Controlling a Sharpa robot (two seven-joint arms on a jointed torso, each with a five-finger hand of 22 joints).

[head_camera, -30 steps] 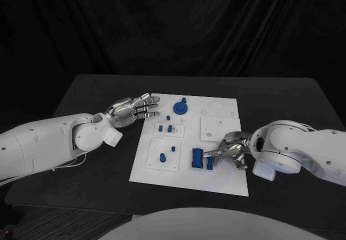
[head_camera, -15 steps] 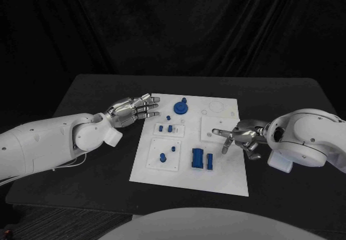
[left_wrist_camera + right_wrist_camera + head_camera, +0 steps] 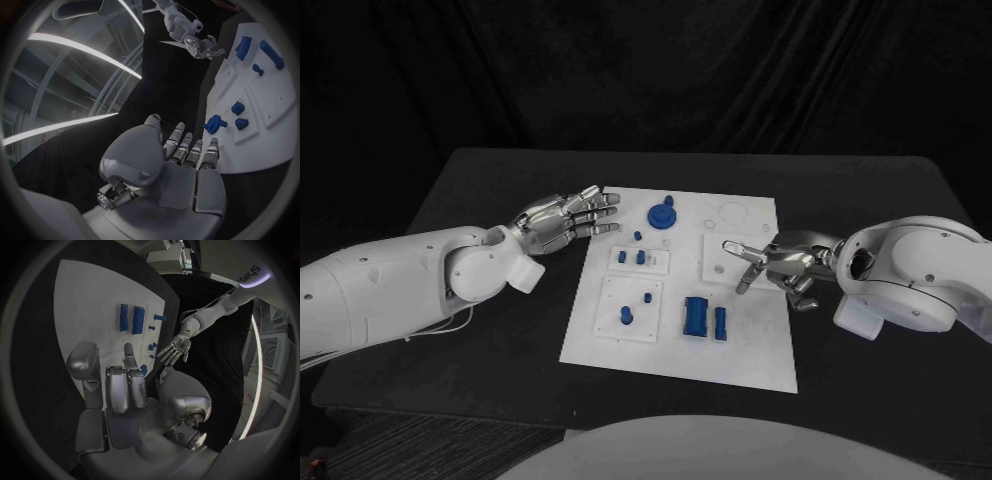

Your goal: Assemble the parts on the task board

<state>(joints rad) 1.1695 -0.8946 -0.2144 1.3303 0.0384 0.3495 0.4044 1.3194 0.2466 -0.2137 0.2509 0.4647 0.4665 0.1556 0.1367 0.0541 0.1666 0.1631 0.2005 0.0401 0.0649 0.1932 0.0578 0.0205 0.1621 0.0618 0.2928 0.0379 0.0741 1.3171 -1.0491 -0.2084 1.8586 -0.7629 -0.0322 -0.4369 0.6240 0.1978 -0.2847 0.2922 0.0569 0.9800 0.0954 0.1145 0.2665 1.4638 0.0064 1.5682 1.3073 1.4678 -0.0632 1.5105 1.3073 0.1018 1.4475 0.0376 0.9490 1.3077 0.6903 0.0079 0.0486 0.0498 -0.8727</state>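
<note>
The white task board (image 3: 733,360) lies mid-table. On it are a round blue knob part (image 3: 661,213), small blue pieces (image 3: 633,258) on a raised plate, and two more (image 3: 626,317) on the plate below. A wide blue bar (image 3: 694,315) and a narrow blue bar (image 3: 720,321) lie side by side. My left hand (image 3: 567,222) hovers at the board's left edge, fingers spread, holding nothing. My right hand (image 3: 773,265) hangs over the board's right side, above the bars, fingers apart and empty. The right wrist view shows the right hand (image 3: 125,385) and both bars (image 3: 137,319).
The board (image 3: 262,115) has a white raised square plate and ring outlines on its right half (image 3: 737,250). Black table surface (image 3: 488,340) surrounds the board on all sides. A dark curtain closes off the back.
My right hand has let go of the narrow blue bar and drawn back up and to the right. The bar stays beside the wide one. The left hand has not moved.
</note>
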